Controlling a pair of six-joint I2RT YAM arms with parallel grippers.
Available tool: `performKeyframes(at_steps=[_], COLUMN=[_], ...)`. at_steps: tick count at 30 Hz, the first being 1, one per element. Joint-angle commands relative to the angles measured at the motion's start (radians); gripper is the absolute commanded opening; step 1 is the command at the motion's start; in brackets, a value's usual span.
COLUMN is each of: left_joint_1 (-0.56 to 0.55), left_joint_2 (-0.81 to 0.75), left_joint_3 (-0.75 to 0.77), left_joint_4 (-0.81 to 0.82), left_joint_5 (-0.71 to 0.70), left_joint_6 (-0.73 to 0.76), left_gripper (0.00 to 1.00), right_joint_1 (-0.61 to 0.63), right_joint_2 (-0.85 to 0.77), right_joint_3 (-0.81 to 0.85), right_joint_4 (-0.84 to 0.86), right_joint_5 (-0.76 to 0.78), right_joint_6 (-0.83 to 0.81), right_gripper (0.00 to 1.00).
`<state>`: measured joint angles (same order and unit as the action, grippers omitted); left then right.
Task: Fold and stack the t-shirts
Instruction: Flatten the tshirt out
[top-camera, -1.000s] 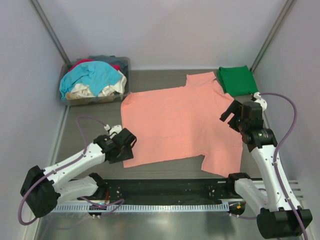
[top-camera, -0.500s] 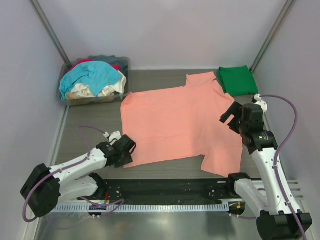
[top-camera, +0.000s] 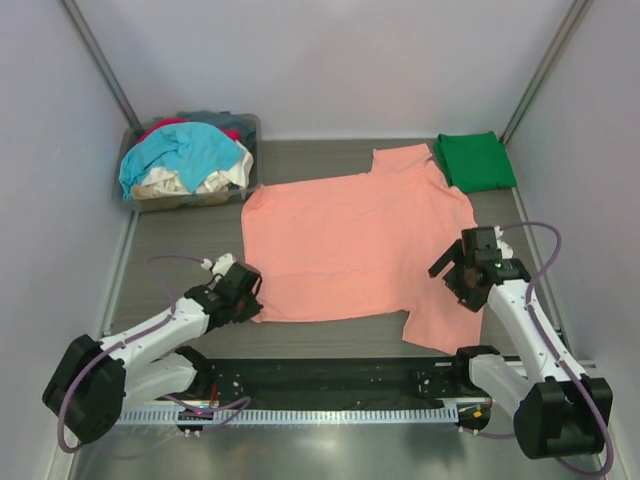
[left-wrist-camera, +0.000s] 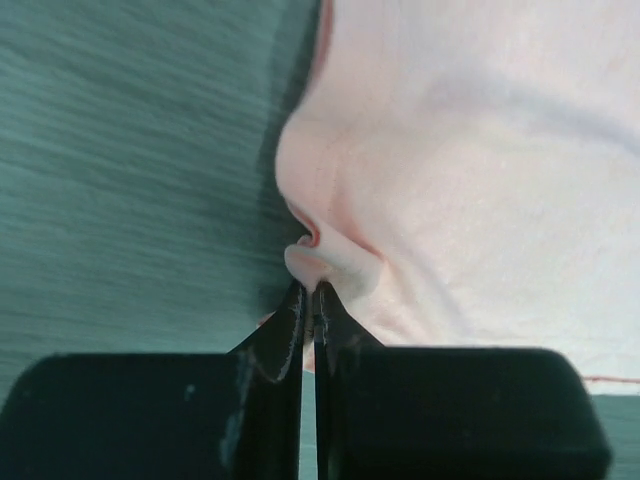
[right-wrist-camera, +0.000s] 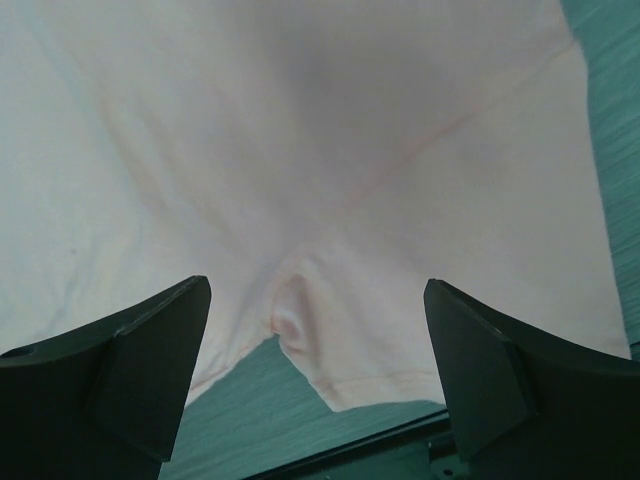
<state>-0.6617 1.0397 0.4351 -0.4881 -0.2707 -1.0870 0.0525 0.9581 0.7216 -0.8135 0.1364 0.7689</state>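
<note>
A salmon-pink t-shirt (top-camera: 350, 245) lies spread flat on the table. My left gripper (top-camera: 246, 291) is at its near left corner, and in the left wrist view the left gripper (left-wrist-camera: 310, 292) is shut on a pinched fold of the pink t-shirt (left-wrist-camera: 480, 150) at the hem. My right gripper (top-camera: 453, 268) hangs over the near right sleeve. The right wrist view shows the right gripper (right-wrist-camera: 318, 300) open wide above the pink cloth (right-wrist-camera: 320, 130), around the crease where sleeve meets body. A dark green t-shirt (top-camera: 475, 160) lies folded at the back right.
A grey tub (top-camera: 190, 200) at the back left holds a heap of turquoise (top-camera: 185, 145), cream and red t-shirts. Grey side walls close in the table on both sides. The black rail with the arm bases (top-camera: 330, 380) runs along the near edge.
My left gripper slid in to the shirt's near left corner and shut on the hem. My right gripper came down and nearer over the right sleeve, staying open.
</note>
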Motion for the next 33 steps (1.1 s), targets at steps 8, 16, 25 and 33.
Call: performKeyframes(at_steps=[8, 16, 25, 33], left_joint_1=[0.22, 0.424, 0.7, 0.731], left_joint_2=[0.085, 0.083, 0.201, 0.168], left_joint_3=[0.022, -0.004, 0.001, -0.015], left_joint_4=[0.171, 0.184, 0.296, 0.322], left_joint_5=[0.134, 0.244, 0.441, 0.452], left_joint_6=[0.19, 0.223, 0.222, 0.213], left_gripper=[0.0, 0.0, 0.0, 0.0], right_joint_1=[0.597, 0.667, 0.728, 0.787], right_joint_2=[0.056, 0.117, 0.169, 0.041], right_joint_3=[-0.108, -0.234, -0.131, -0.132], right_joint_4=[-0.161, -0.046, -0.044, -0.152], right_joint_5=[0.143, 0.158, 0.219, 0.292], right_joint_6=[0.509, 0.652, 0.537, 0.673], right_gripper=[0.93, 0.83, 0.88, 0.89])
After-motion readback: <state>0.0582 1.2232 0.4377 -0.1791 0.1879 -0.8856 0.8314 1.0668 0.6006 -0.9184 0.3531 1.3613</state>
